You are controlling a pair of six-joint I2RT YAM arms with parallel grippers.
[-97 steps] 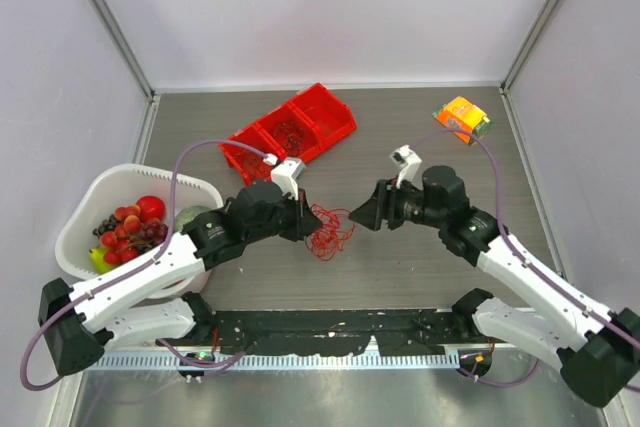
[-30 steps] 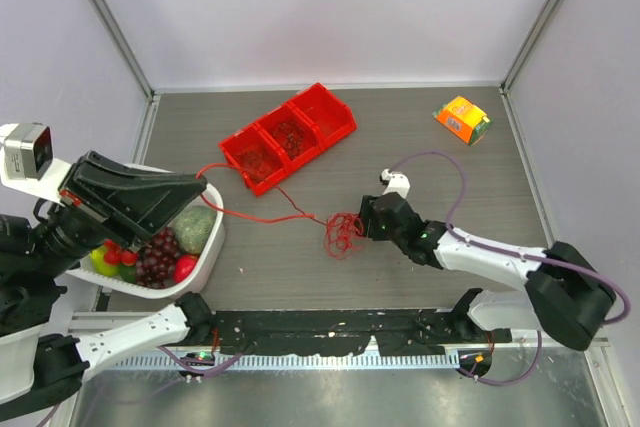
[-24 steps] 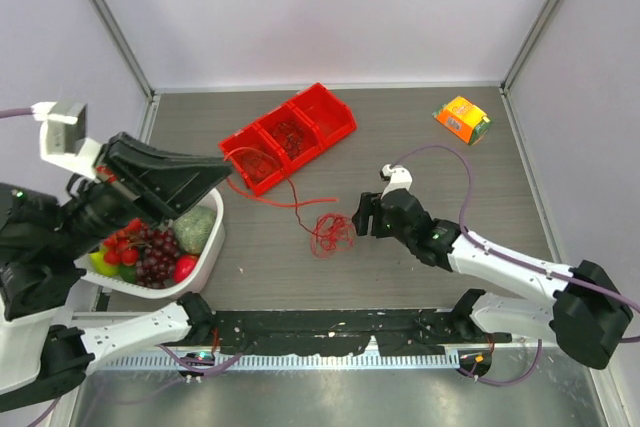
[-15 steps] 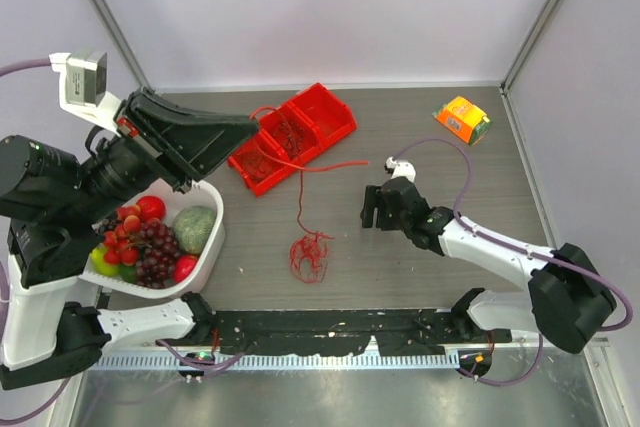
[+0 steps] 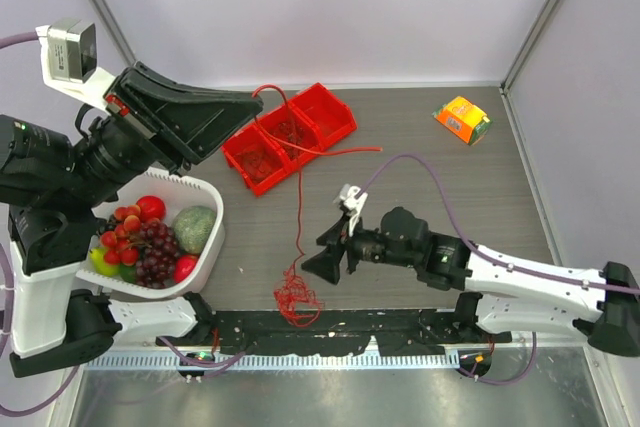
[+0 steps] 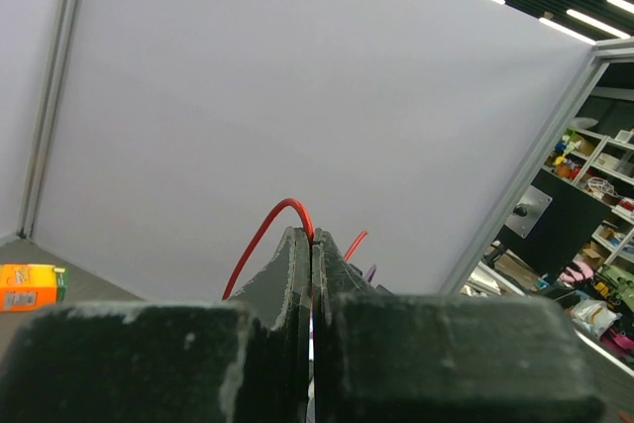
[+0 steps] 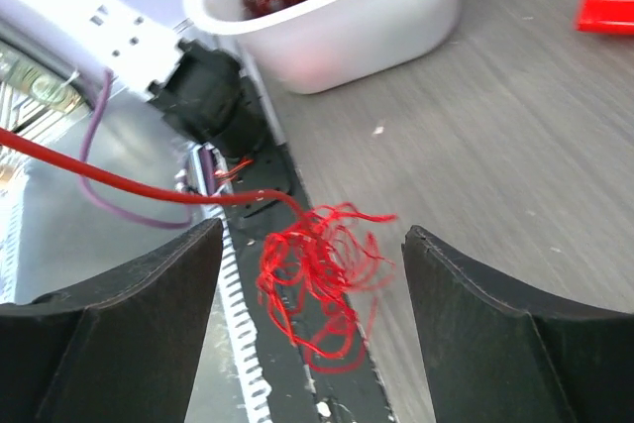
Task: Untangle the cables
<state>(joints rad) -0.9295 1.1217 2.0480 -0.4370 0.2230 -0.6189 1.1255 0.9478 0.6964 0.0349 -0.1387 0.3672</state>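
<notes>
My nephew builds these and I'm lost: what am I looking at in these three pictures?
Two robot arms bolted to a table, each ending in a two-finger gripper. One picture looks down from above; the other two come from a camera on each wrist. The left gripper, raised high, is pinched shut on a red cable that trails down to a tangle at the table's near edge. The right gripper is open, facing that tangle, holding nothing. Also there: a red bin, a white basket of fruit, an orange box.
</notes>
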